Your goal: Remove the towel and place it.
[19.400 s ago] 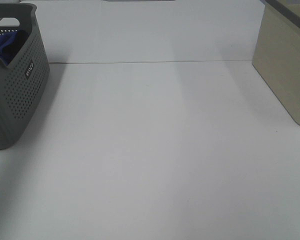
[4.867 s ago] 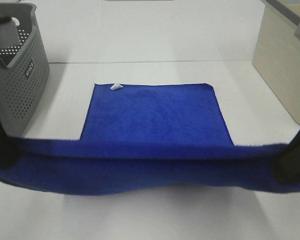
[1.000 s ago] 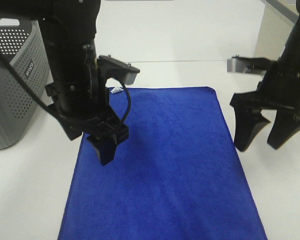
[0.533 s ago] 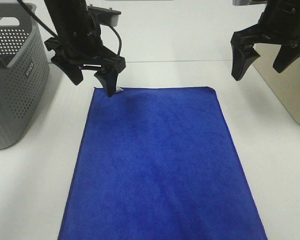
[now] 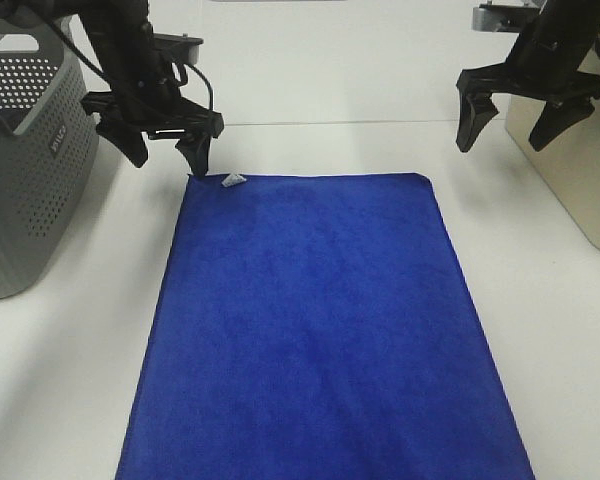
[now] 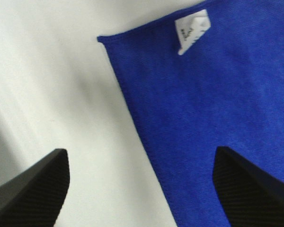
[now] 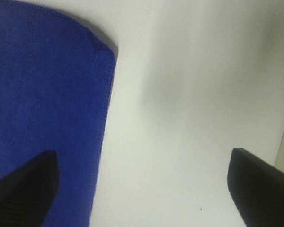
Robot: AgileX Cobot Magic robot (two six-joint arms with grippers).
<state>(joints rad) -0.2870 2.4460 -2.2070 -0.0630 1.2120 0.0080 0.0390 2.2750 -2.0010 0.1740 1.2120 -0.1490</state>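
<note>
The towel (image 5: pixel 320 320) lay spread flat on the white tabletop (image 5: pixel 70 380). It looked soft, light and floppy, best pinched at a far corner by the tag (image 5: pixel 231 180). Beyond it, the left pincer (image 5: pixel 170 160) and right pincer (image 5: pixel 500 140) hung released, empty.

**Basket and box at opposite edges of the tabletop**

A grey plastic basket (image 5: pixel 35 200) with perforated walls and a cut-out handle stands at the left edge of the white tabletop (image 5: pixel 70 380). It has a small white-lettered label (image 5: pixel 60 146) on its side. Well apart, at the right edge, sits a pale beige box (image 5: pixel 570 170), only partly in view.
</note>
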